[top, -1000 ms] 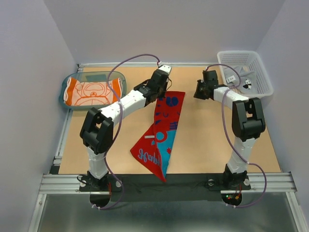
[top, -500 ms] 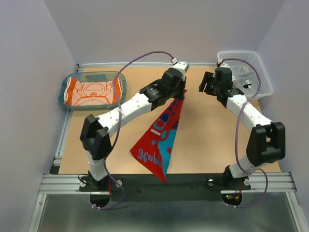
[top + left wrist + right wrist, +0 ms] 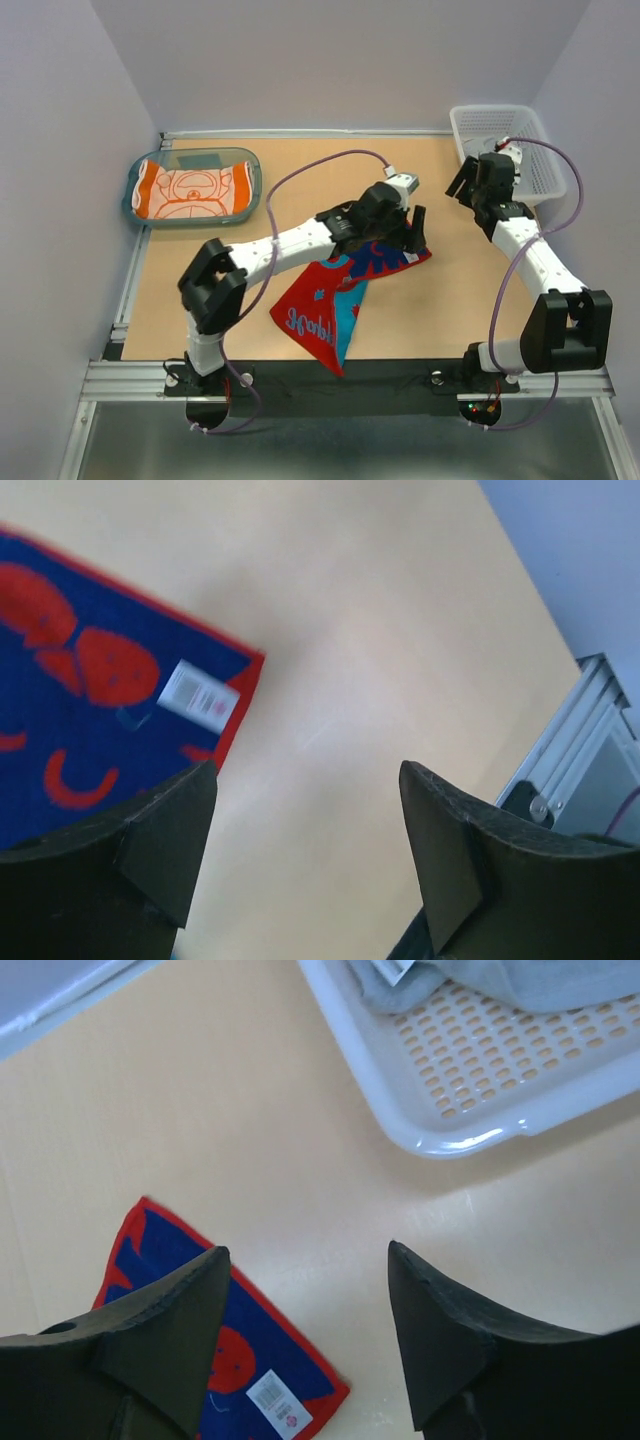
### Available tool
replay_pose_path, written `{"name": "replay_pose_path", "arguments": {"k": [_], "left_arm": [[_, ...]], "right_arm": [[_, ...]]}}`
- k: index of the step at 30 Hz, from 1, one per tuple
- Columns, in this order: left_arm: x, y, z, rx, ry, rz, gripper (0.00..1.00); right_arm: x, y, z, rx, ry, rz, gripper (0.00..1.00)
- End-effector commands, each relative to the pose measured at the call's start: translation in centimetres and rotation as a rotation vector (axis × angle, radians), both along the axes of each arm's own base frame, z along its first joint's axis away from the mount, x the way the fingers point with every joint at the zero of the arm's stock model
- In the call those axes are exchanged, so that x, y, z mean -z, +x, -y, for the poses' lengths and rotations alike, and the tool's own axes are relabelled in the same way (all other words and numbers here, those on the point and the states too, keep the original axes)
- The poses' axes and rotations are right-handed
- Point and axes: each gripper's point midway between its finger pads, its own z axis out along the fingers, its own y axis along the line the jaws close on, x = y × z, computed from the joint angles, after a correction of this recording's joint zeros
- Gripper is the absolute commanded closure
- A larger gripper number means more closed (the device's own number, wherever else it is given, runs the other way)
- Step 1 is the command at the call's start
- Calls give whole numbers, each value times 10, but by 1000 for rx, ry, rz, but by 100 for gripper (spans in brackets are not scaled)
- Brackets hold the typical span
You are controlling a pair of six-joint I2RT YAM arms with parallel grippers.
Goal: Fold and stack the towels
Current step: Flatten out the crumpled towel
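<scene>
Left fingers (image 3: 150,850) apart, right fingers (image 3: 150,1345) apart — empty

Blue towel (image 3: 60,710), red shapes and red border, left of frame, flat on tan table (image 3: 380,630); white label (image 3: 198,697) near its corner. Left gripper (image 3: 305,780) at bottom edge, fingers spread, nothing between. Metal rail (image 3: 570,750) at right.

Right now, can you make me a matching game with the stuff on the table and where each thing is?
Things:
1. orange towel
2. red towel
3. white basket
4. left gripper

Places or states:
A. far right corner of the table
B. open, at the red towel's corner
C. in the teal tray
D. rumpled, mid-table

Pairs: 1-C, 2-D, 3-A, 4-B
</scene>
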Motion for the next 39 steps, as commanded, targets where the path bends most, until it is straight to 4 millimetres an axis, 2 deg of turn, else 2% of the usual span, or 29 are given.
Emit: {"name": "replay_pose_path", "arguments": {"k": [1,2,3,4,5,6,7,9,11,12,13,15,16,19,22,25,26,29,30,31,32,33,35,37,38,39], "left_arm": [[-60,11,-59,-165,-82,126,19],[-52,12,-71,-192,-60,128,20],[-39,11,-84,-213,-17,117,21],[-14,8,-103,-244,52,101,25],[6,6,-119,-265,119,76,27],[22,6,-132,-293,176,66,33],[48,-3,-148,-302,253,26,37],[72,-9,-164,-318,321,-3,43],[100,-21,-180,-322,389,-48,49],[109,-24,-186,-329,411,-63,53],[118,-28,-193,-333,439,-79,55],[130,-34,-204,-342,490,-108,56],[136,-35,-210,-347,514,-119,57],[150,-45,-223,-344,574,-157,57],[157,-52,-234,-348,599,-192,58],[168,-61,-255,-378,605,-253,58],[170,-65,-257,-379,602,-264,58],[174,-71,-273,-421,575,-320,58],[176,-71,-280,-439,570,-336,58],[177,-75,-283,-452,550,-359,58],[177,-77,-285,-452,545,-364,58],[176,-78,-285,-465,513,-378,57],[174,-76,-277,-470,465,-382,56],[169,-77,-263,-461,397,-415,52],[163,-73,-251,-446,343,-419,50],[161,-73,-243,-437,311,-442,48]], "right_arm": [[8,5,-30,-163,57,-11,34],[12,5,-30,-168,50,-23,36],[18,3,-46,-251,95,-40,37],[22,1,-56,-300,123,-51,39],[28,-1,-64,-332,151,-67,47],[39,-9,-76,-374,190,-104,51],[45,-14,-81,-383,214,-124,61],[57,-25,-92,-414,243,-160,67],[77,-40,-107,-446,267,-220,68],[92,-51,-116,-465,286,-266,68],[98,-56,-121,-473,296,-286,68],[113,-65,-129,-487,315,-336,69],[127,-72,-132,-487,324,-380,69],[152,-78,-130,-452,325,-455,69],[170,-75,-116,-378,275,-491,69],[193,-65,-95,-299,176,-540,68],[188,-56,-90,-283,145,-519,68],[196,-29,-76,-252,67,-528,67],[208,-26,-70,-240,40,-555,67],[196,-3,-68,-250,13,-515,66],[195,6,-66,-252,-7,-507,66],[188,26,-64,-267,-40,-482,65],[182,48,-65,-288,-71,-453,64],[185,63,-67,-335,-106,-453,63],[168,84,-70,-347,-117,-403,62],[165,91,-72,-361,-128,-391,61]]}}
